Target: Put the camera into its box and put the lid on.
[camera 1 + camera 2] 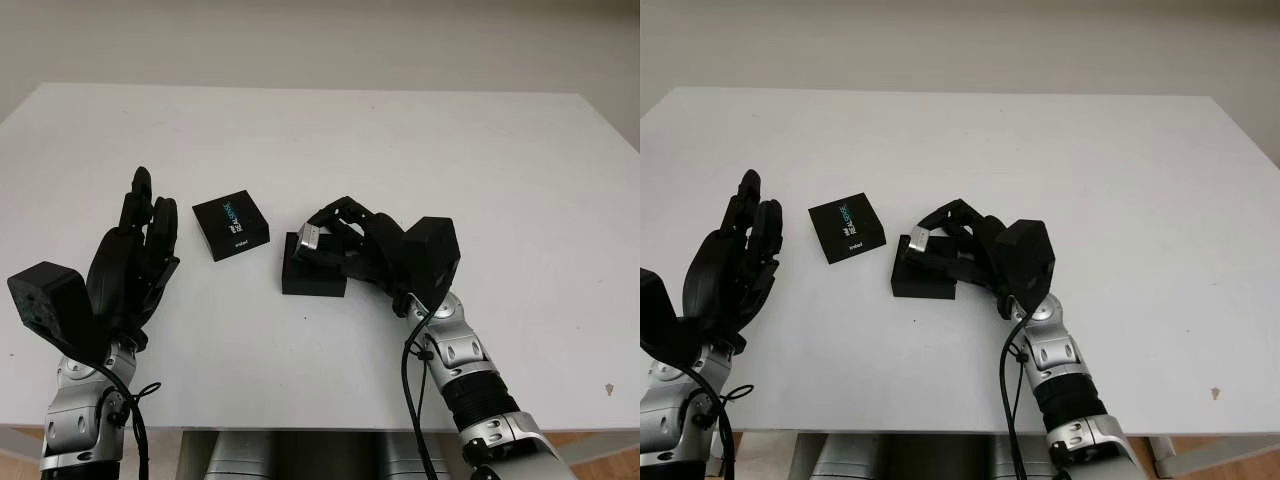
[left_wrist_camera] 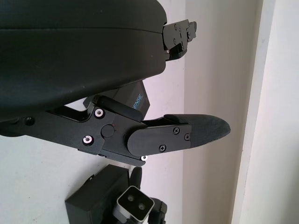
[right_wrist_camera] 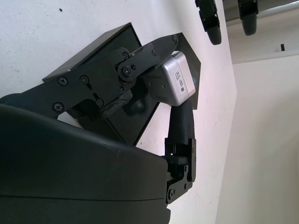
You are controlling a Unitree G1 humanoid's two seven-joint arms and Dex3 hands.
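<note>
The right hand (image 1: 335,240) grips the camera (image 3: 177,79) directly above the open box (image 1: 314,272) (left hand (image 1: 135,262) open, farther).

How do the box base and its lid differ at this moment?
The lid carries printed lettering on top; the box base is plain. The lid lies alone, nearer the open left hand; the base sits under the right hand, which holds the silver camera over it. Both are black, square and flat on the table.
</note>
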